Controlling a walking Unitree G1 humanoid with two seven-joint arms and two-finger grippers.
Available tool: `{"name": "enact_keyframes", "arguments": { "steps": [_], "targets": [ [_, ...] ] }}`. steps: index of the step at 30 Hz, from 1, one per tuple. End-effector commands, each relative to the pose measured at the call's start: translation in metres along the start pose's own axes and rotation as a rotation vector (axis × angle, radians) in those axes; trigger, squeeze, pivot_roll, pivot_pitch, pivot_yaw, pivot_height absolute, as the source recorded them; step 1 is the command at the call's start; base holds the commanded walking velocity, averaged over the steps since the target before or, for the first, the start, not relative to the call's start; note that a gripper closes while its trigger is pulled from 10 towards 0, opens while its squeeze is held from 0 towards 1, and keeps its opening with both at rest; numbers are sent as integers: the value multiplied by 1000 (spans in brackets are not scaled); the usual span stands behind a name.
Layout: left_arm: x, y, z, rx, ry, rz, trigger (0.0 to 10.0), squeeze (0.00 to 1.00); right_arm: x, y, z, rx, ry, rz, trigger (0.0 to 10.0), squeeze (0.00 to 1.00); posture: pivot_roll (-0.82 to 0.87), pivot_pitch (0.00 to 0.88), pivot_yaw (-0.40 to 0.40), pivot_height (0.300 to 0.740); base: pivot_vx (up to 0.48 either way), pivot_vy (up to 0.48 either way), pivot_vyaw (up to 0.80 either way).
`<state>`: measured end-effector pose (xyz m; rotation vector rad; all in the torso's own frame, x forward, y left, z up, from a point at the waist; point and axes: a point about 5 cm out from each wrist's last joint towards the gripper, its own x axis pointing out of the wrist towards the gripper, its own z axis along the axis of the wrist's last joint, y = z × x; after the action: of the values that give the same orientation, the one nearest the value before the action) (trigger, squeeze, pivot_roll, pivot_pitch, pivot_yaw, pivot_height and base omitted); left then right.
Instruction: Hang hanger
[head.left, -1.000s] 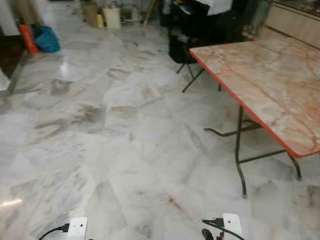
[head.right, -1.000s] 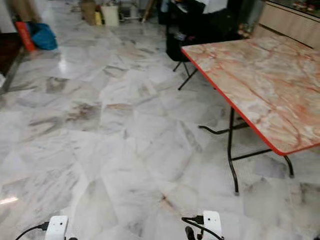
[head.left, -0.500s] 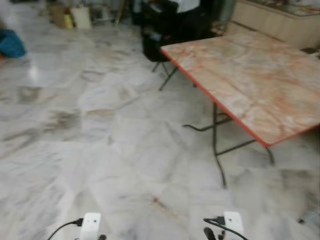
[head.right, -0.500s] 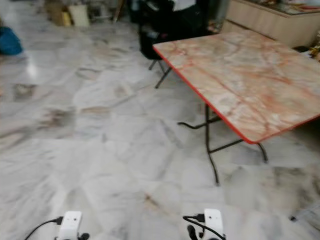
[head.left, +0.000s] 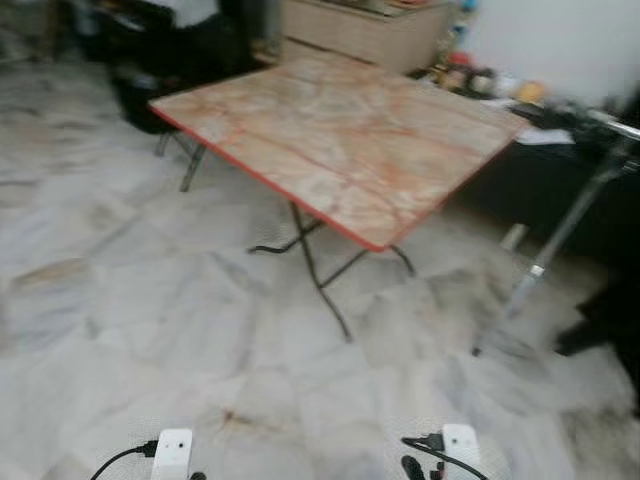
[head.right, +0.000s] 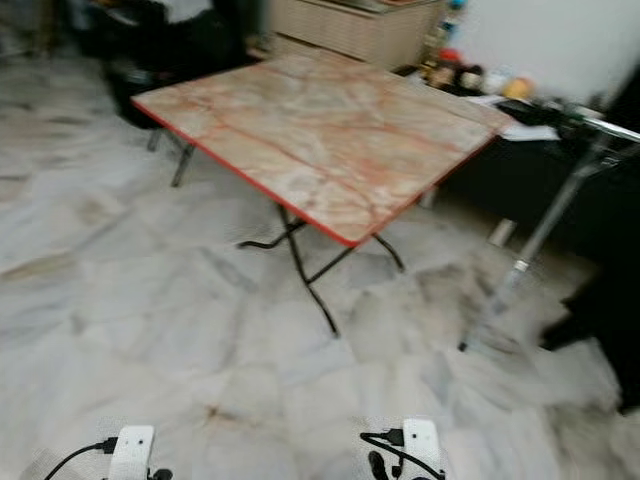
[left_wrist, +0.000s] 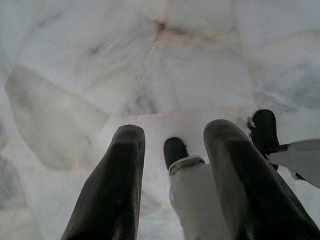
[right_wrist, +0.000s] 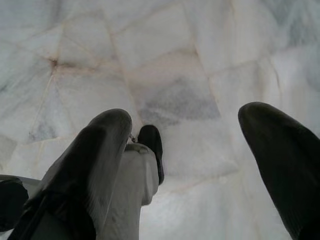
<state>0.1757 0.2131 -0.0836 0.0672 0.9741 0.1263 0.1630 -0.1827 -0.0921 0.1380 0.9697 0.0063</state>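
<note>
Left wrist view, left gripper (left_wrist: 172, 150) parted, hanging above marble floor (left_wrist: 100, 65)

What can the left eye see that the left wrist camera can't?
Left eye: a folding table with a red edge, a wooden cabinet behind it, and a metal pole.

Left wrist: the left pincer with its two black fingers apart, holding nothing, and the robot's feet beyond it.

Both: the marble floor.

No legible text, labels, brands, numbers or signs found. Items on the far cabinet (head.right: 470, 78) too blurred to read. Folding table (head.right: 320, 140) top bare of markings.
</note>
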Motion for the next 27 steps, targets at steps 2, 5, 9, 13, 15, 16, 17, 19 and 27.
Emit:
{"name": "enact_keyframes", "arguments": {
  "steps": [2, 5, 9, 13, 15, 16, 17, 19, 27],
  "targets": [
    [0, 0, -1, 20, 2, -9, 10000, 0, 0, -3, 2, -2, -2, -8, 10000, 0, -59, 0, -54, 740, 0, 0, -725],
    [0, -2, -1, 25, -1, -14, 10000, 0, 0, -3, 2, -2, -2, -8, 10000, 0, -62, 0, -53, 740, 0, -279, -727],
    [0, -6, 0, 7, -2, -15, 10000, 0, 0, -3, 2, -2, -2, -9, 10000, 0, -62, 0, -54, 740, 0, -257, -730],
    [0, -8, 0, 27, -3, -26, 10000, 0, 0, -4, 2, -4, -2, -9, 10000, 0, -62, 0, -55, 740, 0, 0, -727],
    [0, -8, 0, 24, -7, -30, 10000, 0, 0, -4, 2, -4, -2, -9, 10000, 0, -62, 0, -55, 740, 0, 0, -731],
    [0, -9, 0, 15, -11, -33, 10000, 0, 0, -4, 2, -5, -2, -9, 10000, 0, -62, 0, -55, 740, 0, 0, -725],
    [0, -9, 0, 4, -17, -35, 10000, 0, 0, -4, 2, -5, -2, -8, 10000, 0, -63, 0, -55, 740, 0, 0, -725],
    [0, -9, 1, -4, -20, -34, 10000, 0, 0, -4, 2, -6, -2, -7, 10000, 0, -63, 0, -55, 740, 0, 0, -725],
    [0, -9, 4, 11, -33, -40, 10000, 0, 0, -3, 2, -7, -1, -6, 10000, 0, -62, 0, -56, 740, 0, 0, -729]
  ]
}}
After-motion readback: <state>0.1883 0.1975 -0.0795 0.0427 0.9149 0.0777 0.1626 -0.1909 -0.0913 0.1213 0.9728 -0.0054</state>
